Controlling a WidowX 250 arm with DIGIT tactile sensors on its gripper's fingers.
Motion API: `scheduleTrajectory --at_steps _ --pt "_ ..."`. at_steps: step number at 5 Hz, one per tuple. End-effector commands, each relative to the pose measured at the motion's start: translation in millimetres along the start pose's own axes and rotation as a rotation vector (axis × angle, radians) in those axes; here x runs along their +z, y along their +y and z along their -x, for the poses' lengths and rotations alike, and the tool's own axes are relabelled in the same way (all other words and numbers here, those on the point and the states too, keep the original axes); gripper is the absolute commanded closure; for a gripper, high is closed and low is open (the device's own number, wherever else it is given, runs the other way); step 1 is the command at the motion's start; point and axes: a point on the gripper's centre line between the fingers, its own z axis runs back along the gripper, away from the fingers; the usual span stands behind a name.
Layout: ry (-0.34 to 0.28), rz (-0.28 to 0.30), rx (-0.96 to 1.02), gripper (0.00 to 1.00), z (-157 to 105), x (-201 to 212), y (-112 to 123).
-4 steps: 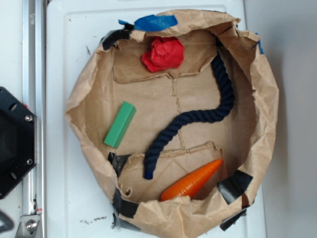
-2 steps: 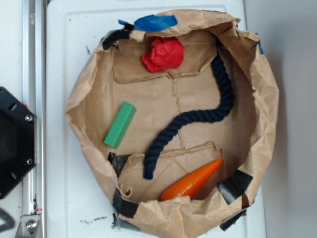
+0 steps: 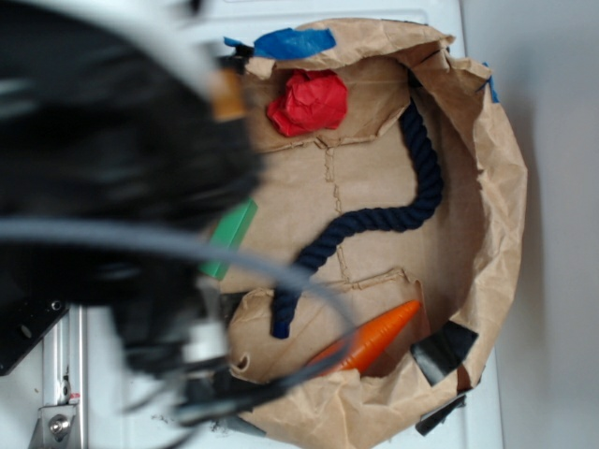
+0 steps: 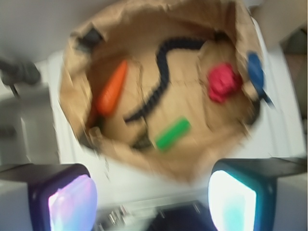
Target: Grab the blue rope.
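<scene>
The blue rope (image 3: 393, 210) is a thick navy twisted cord lying in an S-curve across the floor of a brown paper bag (image 3: 496, 168), and it shows again, blurred, as the rope (image 4: 161, 79) in the wrist view. My arm fills the left of the exterior view as a dark blur, so the gripper itself is hidden there. In the wrist view my gripper (image 4: 151, 199) is open, high above the bag's near rim and well short of the rope, with nothing between its pads (image 4: 72, 204).
An orange carrot (image 3: 374, 339), a green block (image 3: 229, 238) and a red crumpled ball (image 3: 309, 101) lie in the bag with the rope. A bright blue tape patch (image 3: 295, 41) sticks to the rim. Black tape (image 3: 440, 348) holds the bag's folds on the white table (image 3: 552, 234).
My arm has swung into the exterior view from the left and now covers the bag's left side. The rope and the other objects have not moved.
</scene>
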Motion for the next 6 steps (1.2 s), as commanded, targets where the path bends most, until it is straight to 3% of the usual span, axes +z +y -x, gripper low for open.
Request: scheduleTrajectory --at_steps 1,5,6 --pt "-0.021 0.076 0.12 0.0 -65 -54 20" --pt "-0.021 0.076 0.12 0.0 -65 -54 20" --pt "-0.027 0.068 0.099 0.0 -60 -85 12"
